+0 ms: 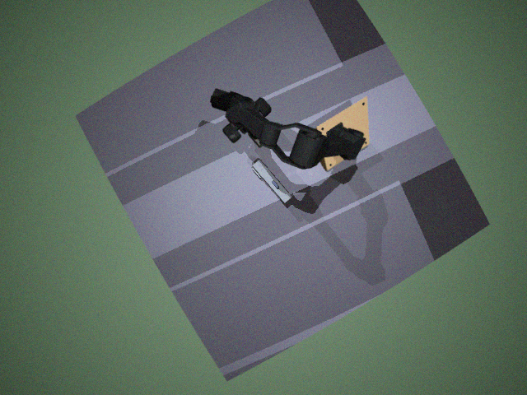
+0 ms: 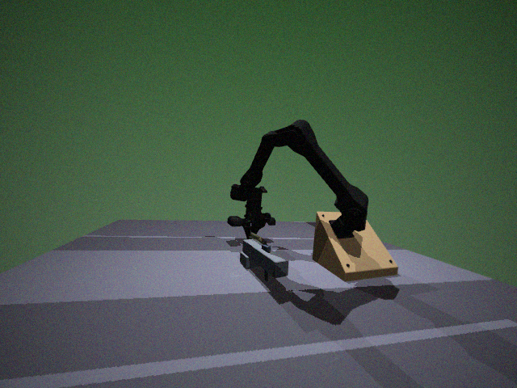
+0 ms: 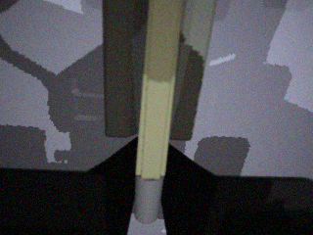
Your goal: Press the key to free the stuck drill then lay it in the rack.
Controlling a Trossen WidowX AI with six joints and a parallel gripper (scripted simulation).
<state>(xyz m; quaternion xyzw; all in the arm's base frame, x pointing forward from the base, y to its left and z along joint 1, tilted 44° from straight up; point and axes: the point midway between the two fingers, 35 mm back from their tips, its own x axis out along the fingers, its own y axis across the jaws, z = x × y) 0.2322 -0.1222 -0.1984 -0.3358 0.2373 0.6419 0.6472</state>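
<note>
While my black two-fingered pincer [image 1: 254, 137] [image 2: 252, 234] [image 3: 149, 143] points down left of the tan wedge-shaped base [image 1: 355, 115] [image 2: 367, 258], the top view shows only a sliver of the long pale-yellow bar with a grey rounded end [image 1: 258, 143] [image 2: 258, 238] [image 3: 157, 117], seemingly the drill, beneath it. Just nearer is a long pale-grey block [image 1: 266, 176] [image 2: 271, 255], a small blue-grey piece [image 1: 275, 184] [image 2: 266, 247] partway along its side. From the exterior, my arm arches leftward from the base, and the bar shows below my pincer, on the far side of the block's upper edge. In the wrist view I am clenched on the bar; its grey end is lowest in view, and two dark rails [image 3: 118, 73] [image 3: 192, 98] flank its upper part. I cannot tell which piece is the key.
</note>
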